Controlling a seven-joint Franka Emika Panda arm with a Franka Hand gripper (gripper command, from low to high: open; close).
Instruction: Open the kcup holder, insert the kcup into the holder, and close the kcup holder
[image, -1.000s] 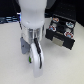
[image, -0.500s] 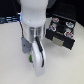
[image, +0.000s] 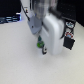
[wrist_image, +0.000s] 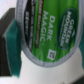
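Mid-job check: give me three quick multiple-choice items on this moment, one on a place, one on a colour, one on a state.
1. In the exterior view, the black drawer unit sits:
A) on that view's right of the arm
B) on that view's left of the arm
C) directly under the hand

2. The fingers are:
A) red
B) teal
C) yellow

3. The hand is:
A) open and empty
B) shut on nothing
C) shut on the pod

Answers:
1. A, the black box shows past the white arm on that side.
2. B, the wrist view shows teal pads either side of the pod.
3. C, the pads press the pod's rim.
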